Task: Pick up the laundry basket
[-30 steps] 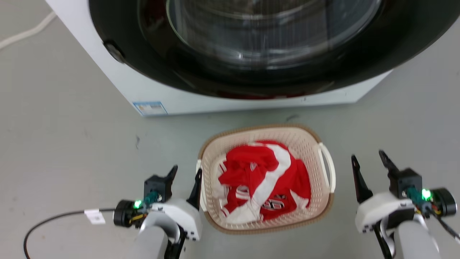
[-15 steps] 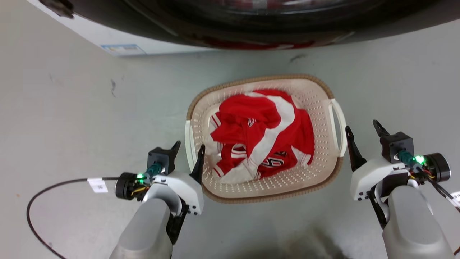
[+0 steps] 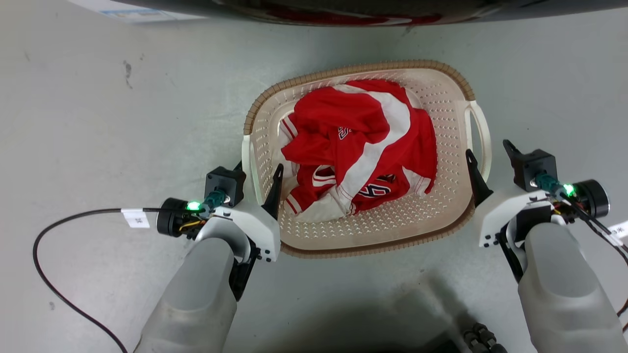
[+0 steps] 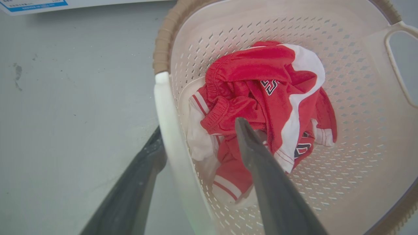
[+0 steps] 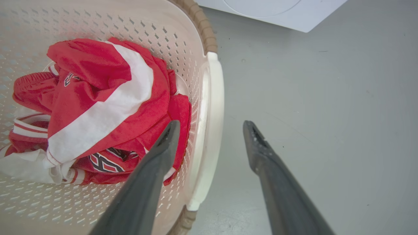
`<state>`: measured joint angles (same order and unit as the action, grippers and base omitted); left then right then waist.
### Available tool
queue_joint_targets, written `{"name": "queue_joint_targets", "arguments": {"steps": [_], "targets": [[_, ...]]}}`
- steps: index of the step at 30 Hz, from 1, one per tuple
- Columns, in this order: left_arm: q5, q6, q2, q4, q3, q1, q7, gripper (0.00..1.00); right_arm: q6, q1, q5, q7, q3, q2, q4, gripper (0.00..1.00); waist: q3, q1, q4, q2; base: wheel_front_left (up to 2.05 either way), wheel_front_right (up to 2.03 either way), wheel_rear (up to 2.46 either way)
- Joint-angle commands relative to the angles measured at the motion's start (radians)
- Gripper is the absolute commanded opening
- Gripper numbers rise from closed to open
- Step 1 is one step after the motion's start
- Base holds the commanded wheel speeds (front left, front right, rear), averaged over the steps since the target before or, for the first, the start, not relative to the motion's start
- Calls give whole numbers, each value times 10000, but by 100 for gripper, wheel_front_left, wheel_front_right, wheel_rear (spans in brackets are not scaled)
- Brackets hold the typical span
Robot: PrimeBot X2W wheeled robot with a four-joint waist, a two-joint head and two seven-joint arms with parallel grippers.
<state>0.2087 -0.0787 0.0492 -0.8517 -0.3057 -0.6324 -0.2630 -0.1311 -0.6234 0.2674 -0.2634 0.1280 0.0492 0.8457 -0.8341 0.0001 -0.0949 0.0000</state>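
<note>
A: Nearest first. Left hand (image 3: 259, 169), state?

B: Fingers apart, nothing clamped. It straddles the left handle (image 4: 169, 124), with one finger outside the wall and one inside above the clothing. The handle bar runs between them. I cannot tell whether either finger touches it.

A: Right hand (image 3: 486, 147)?

B: Same arrangement, mirrored. The jaws are spread, with the right handle (image 5: 212, 107) between the fingers; the inner finger is over the basket's interior and the outer one over bare floor (image 3: 98, 122).

A: Location of the laundry basket (image 3: 353, 68)?

B: On the floor at 12 o'clock from the robot, between the two hands. Left hand at the basket's 9 o'clock, right hand at its 3 o'clock. The washer (image 5: 267, 9) stands beyond it, further toward 12.

A: Handling estimate?

B: Judgement only. Thin perforated plastic, probably light and rigid enough to hold its shape, though the walls may flex if squeezed. The load is crumpled red and white garments (image 3: 363, 142), soft and unlikely to add much weight. The handles look smooth, so slip is possible.

A: Grasp site?

B: Mid-span of each white handle, both hands closing together. Lift level, because a one-sided pull would likely tip the basket and spill the garments.
</note>
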Motion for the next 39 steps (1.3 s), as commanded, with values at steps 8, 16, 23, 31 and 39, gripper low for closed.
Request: {"name": "queue_joint_targets", "arguments": {"steps": [8, 16, 23, 31, 39], "targets": [[-320, -68, 15, 110, 67, -553, -7, 100, 8, -794, 47, -21, -129, 23, 466, 100, -699, -1, 58, 0, 0, 0, 0], [-585, -69, 15, 319, 33, -786, -6, 100, 8, -1192, -182, -20, -380, 25, 1056, 100, -1017, -1, 70, 0, 0, 0, 0], [-846, -100, -15, 161, -132, -966, -6, 0, -10, -1465, -439, -19, -789, -3, 1549, 0, -1073, -1, 31, 0, 0, 0, 0], [-649, -282, -89, -106, -455, -986, -29, 0, 4, -1495, -604, -27, -1187, -32, 1474, 0, -763, -1, 49, 0, 0, 0, 0], [-150, -402, -172, -695, -998, -652, -54, 0, -44, -963, -847, -30, -1863, -127, 1517, 0, 498, -1, 95, 0, 0, 0, 0]]}}
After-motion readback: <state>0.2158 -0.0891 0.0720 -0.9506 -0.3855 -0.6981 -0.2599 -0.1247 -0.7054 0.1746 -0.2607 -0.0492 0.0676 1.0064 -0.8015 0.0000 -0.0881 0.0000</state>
